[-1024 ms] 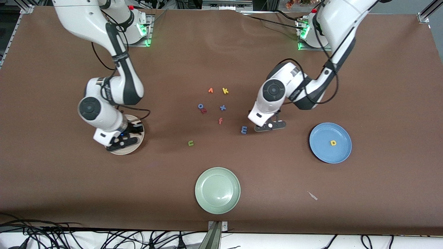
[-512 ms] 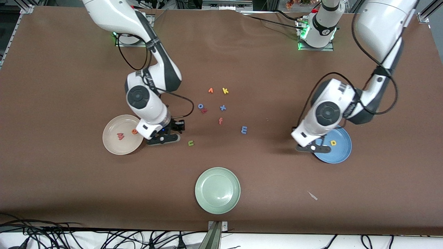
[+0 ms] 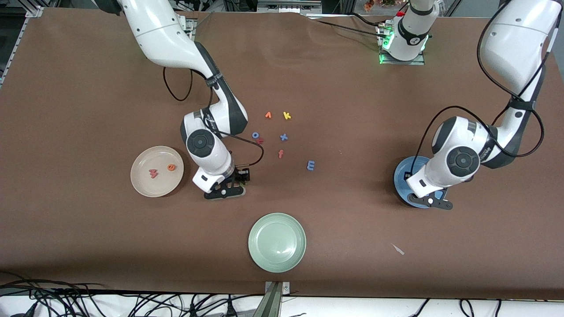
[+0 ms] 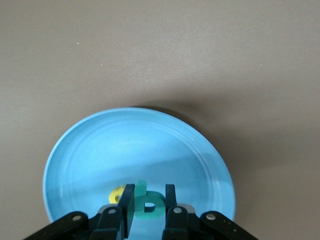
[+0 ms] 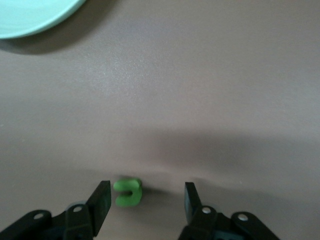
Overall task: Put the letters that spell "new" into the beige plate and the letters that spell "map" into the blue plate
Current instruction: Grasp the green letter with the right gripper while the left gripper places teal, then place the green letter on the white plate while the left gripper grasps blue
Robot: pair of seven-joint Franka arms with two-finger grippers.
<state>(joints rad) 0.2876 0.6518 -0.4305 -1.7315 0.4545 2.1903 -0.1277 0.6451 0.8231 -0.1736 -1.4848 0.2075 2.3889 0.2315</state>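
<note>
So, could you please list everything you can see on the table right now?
Table: one, brown.
Beige plate: one, toward the right arm's end.
Red w and orange e: one each, in the beige plate.
Blue plate: one, toward the left arm's end.
Yellow p: one, in the blue plate.
Pale green plate: one, nearest the front camera.
Loose letters mid-table: orange v, yellow k, blue o, blue x, salmon f, blue m.
Green n: one, on the table.
Teal a: one, held over the blue plate.
Left gripper: shut on the teal a.
Right gripper: open, above the green n.
</note>
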